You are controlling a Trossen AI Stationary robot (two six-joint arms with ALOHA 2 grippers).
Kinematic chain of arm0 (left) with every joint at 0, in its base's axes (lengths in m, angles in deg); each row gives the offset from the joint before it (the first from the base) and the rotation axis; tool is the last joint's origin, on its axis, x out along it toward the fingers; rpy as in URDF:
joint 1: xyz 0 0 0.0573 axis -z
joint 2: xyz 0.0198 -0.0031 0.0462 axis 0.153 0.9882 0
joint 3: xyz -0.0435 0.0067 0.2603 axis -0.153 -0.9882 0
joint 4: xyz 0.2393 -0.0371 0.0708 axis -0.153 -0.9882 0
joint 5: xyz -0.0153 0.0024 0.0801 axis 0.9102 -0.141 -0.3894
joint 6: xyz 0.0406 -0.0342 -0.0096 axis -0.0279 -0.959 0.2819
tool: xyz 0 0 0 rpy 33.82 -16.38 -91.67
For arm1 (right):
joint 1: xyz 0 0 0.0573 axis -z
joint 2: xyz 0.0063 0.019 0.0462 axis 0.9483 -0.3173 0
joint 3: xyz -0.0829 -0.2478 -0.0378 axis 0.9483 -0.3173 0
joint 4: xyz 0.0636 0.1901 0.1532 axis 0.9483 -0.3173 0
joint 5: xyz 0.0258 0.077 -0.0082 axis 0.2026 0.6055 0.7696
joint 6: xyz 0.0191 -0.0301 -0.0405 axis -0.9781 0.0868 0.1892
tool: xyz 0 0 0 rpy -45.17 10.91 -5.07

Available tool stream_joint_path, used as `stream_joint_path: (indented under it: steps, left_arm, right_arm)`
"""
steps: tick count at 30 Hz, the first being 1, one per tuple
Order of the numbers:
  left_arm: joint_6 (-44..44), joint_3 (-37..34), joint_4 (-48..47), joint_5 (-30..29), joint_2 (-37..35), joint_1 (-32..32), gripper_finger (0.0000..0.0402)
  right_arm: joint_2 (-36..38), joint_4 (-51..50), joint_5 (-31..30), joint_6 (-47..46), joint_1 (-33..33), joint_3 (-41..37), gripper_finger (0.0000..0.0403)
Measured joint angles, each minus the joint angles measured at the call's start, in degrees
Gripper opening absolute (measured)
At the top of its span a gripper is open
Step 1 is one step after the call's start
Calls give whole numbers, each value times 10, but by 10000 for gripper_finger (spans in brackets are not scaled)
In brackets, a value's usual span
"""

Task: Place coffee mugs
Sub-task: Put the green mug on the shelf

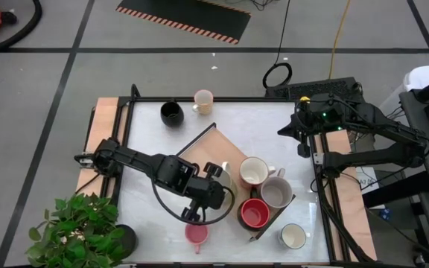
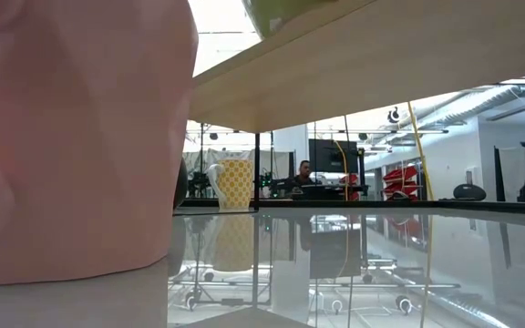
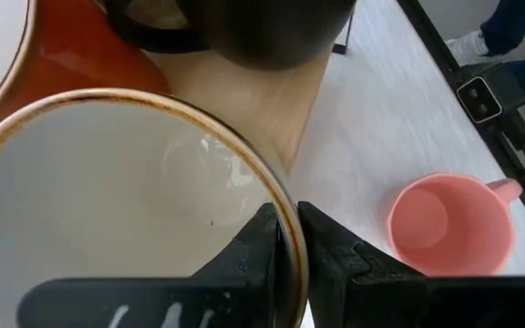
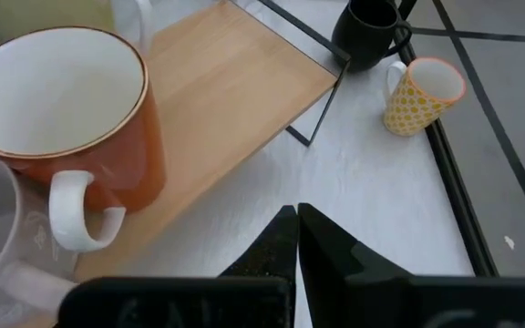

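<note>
My left gripper (image 1: 216, 173) is over the wooden tray (image 1: 207, 145) and shut on a pale mug with a white inside and a brown rim (image 3: 117, 191). An orange-walled mug (image 1: 254, 171), a grey mug (image 1: 275, 192) and a red mug (image 1: 254, 214) stand together on the tray's near-right end. On the table top stand a pink mug (image 1: 196, 234) at the near edge, a white mug (image 1: 293, 236), a black mug (image 1: 171, 113) and a yellow-patterned mug (image 1: 203, 100) at the far edge. My right gripper (image 4: 294, 237) waits shut over the table's right edge. My left gripper pinches the pale mug's rim (image 3: 285, 205), one finger (image 3: 261, 241) inside the mug and the other (image 3: 326, 246) outside its wall. The fingers come from above, pointing down. The mug stays upright, mouth up; whether its base rests on the tray cannot be told.
A potted plant (image 1: 77, 227) stands at the table's near-left corner. The tray lies slantwise across the table on black wire ends, its far-left half bare. The pink mug (image 2: 71, 137) stands right in front of the low camera. A person sits in the room beyond the table.
</note>
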Motion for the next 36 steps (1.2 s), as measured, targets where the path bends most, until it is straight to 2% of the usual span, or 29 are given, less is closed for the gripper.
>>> stream_joint_path:
  steps: [3, 10, 15, 26, 31, 33, 36]
  left_arm:
    - [1, 0, 10, 0, 0, 0, 67]
    - [-18, 0, 45, -4, -1, 0, 154]
    - [-44, 0, 46, -38, -3, 0, 192]
    - [-193, 0, 41, -61, -79, 5, 205]
    - [-243, 0, -47, -97, -97, 2, 205]
    - [-246, -3, -84, -98, -95, -2, 205]
    - [-242, -26, -91, -91, -94, -8, 205]
  right_arm:
    - [0, -1, 0, 2, 0, 0, 0]
    - [0, -1, 0, 4, 0, 0, 0]
    - [1, -2, 0, 3, 0, 0, 0]
    - [14, -31, 0, 2, 0, 0, 0]
    - [14, -31, 0, 13, 0, 0, 0]
    - [14, -30, -1, 16, 0, 0, 0]
    - [13, -21, -2, 16, 0, -4, 0]
